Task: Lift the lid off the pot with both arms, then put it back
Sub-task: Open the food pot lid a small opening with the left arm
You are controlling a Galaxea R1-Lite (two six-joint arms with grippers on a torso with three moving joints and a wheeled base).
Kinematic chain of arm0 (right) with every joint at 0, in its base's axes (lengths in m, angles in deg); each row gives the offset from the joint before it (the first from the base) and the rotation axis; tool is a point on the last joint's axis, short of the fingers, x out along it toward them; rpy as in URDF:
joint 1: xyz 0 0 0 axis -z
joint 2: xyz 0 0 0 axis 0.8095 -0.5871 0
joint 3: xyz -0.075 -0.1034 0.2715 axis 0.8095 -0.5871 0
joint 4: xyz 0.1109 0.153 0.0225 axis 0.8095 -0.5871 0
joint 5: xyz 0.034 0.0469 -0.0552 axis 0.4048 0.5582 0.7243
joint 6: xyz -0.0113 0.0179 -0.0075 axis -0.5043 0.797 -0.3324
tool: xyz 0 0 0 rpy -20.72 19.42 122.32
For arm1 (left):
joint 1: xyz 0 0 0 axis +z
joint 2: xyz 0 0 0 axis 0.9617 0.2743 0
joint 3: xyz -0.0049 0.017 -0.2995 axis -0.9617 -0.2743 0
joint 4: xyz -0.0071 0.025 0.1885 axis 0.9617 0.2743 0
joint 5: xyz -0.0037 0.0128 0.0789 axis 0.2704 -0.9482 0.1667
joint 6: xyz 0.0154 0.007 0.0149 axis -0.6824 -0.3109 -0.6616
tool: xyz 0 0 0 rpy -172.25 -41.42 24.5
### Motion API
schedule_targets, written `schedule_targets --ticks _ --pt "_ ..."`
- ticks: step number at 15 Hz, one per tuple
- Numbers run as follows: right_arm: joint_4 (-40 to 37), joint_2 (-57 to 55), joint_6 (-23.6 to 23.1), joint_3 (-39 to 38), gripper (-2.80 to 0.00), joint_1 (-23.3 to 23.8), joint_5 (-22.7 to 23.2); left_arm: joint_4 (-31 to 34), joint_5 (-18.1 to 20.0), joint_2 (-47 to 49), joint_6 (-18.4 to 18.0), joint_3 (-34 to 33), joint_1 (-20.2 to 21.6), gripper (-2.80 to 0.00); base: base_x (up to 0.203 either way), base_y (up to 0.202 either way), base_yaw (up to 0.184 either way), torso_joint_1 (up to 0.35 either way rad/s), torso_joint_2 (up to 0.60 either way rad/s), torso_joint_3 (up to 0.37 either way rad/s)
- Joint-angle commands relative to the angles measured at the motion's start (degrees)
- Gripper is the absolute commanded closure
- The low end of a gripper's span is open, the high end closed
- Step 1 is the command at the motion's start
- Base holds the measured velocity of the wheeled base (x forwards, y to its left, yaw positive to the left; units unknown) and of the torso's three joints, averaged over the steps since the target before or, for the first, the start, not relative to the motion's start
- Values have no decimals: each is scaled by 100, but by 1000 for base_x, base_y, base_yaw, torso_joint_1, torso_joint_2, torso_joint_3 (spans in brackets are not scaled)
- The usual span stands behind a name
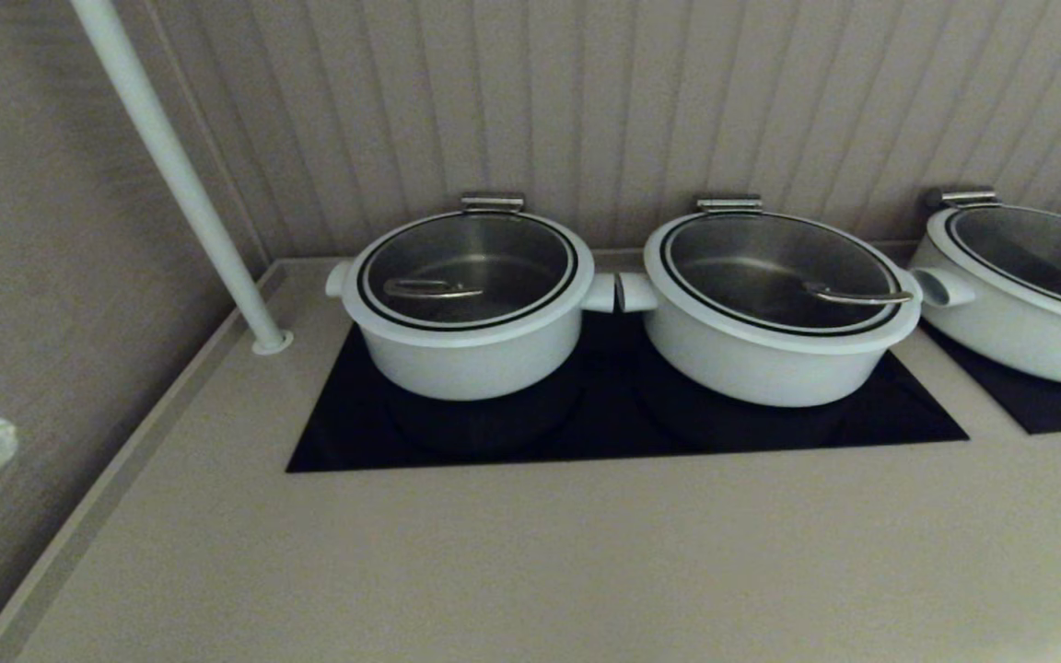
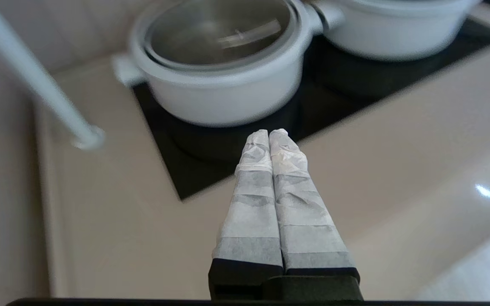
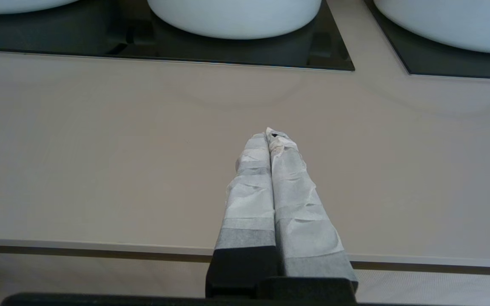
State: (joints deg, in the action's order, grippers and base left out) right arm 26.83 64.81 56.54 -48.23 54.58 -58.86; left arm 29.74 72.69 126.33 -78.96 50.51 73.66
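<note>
The pot (image 1: 471, 354) is white, the leftmost of three, and stands on the left half of a black hob. The lid (image 1: 466, 269) sits on it, clear glass with a white rim, a black ring and a steel wire handle (image 1: 429, 289). Pot (image 2: 223, 91) and lid (image 2: 219, 32) also show in the left wrist view, ahead of my left gripper (image 2: 269, 132). That gripper is shut and empty over the counter's front-left part. My right gripper (image 3: 269, 134) is shut and empty above the counter's front edge. Only the tip of my left gripper shows in the head view, at the left edge.
A wider white pot (image 1: 775, 345) stands right beside the task pot, their side handles almost touching. A third pot (image 1: 1028, 304) stands on a second hob at the far right. A slanted white pole (image 1: 180, 175) meets the counter at the back left. A ribbed wall stands close behind.
</note>
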Motion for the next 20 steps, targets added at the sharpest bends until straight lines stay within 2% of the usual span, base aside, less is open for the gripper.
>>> schedule_targets --ticks 1,4,8,10,11,13,17,20 --pt "0 -9 -3 0 0 0 -3 -1 32 338 -46 -132 -131 0 0 0 0 0 0 0" --pt "0 -9 -3 0 0 0 -1 -11 39 752 -329 -346 -346 0 0 0 0 0 0 0" --pt "0 -9 -3 0 0 0 5 -30 39 1323 -358 -400 -702 0 0 0 0 0 0 0" --pt "0 -9 -3 0 0 0 1 -463 39 1656 -204 -466 -912 0 0 0 0 0 0 0" --pt "0 -6 -3 0 0 0 3 -893 35 1864 -84 -527 -993 0 0 0 0 0 0 0" --pt "0 -9 -3 0 0 0 6 -1419 26 2263 1 -616 -1035 0 0 0 0 0 0 0" --pt "0 -9 -3 0 0 0 3 -1674 30 2885 37 -525 -1055 0 0 0 0 0 0 0" --pt "0 -9 -3 0 0 0 -2 -2210 22 3165 73 -481 -1074 0 0 0 0 0 0 0"
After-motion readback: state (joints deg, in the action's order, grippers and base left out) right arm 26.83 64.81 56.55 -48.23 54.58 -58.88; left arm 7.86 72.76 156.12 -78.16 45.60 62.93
